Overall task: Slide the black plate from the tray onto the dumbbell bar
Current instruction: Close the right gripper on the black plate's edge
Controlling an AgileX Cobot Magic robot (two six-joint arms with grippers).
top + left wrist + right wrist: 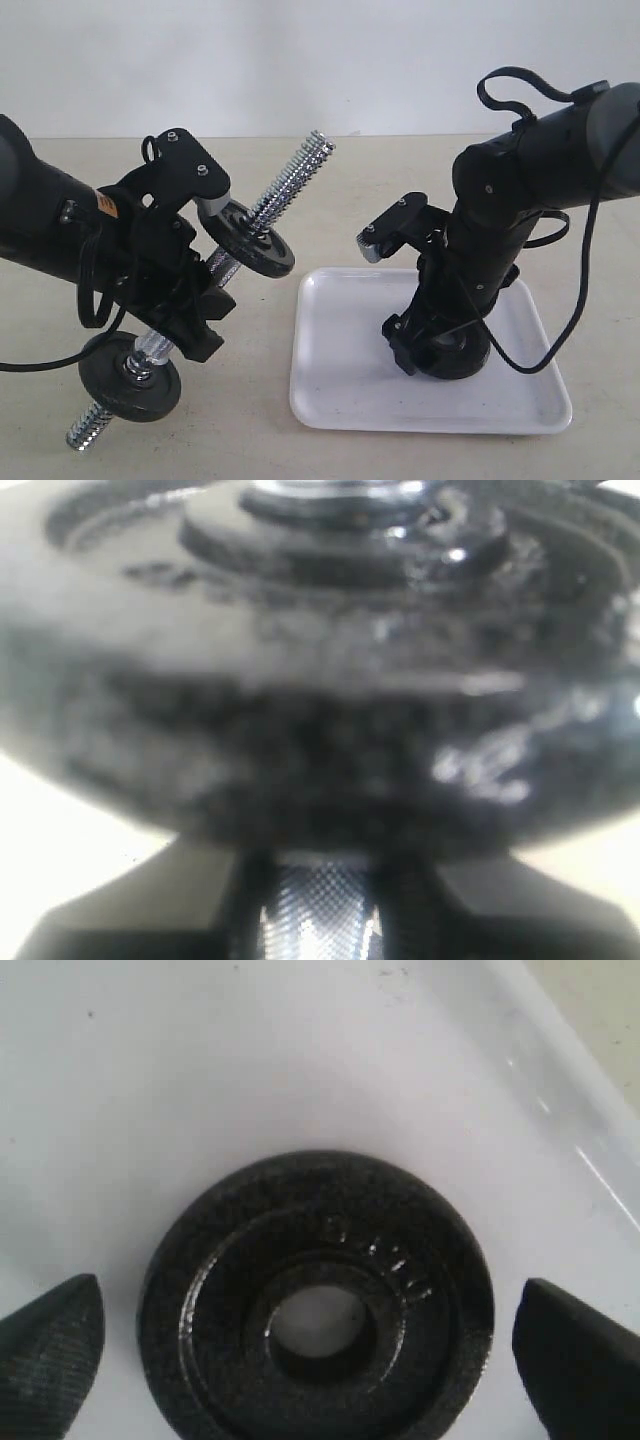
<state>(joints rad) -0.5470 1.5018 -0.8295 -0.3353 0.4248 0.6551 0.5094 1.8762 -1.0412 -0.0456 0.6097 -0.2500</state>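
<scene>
The tray [340, 395] holds the black plate [200, 1290], flat between the right gripper's [312, 1365] jaws.

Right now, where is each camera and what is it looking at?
Exterior: off the arms, facing left arm, right arm, dumbbell bar and tray.
Left wrist: on the left arm, against a loaded plate; left hand grips the bar.
Right wrist: on the right arm, above the black plate; open right hand flanks it.
Exterior and right wrist share the tray.
</scene>
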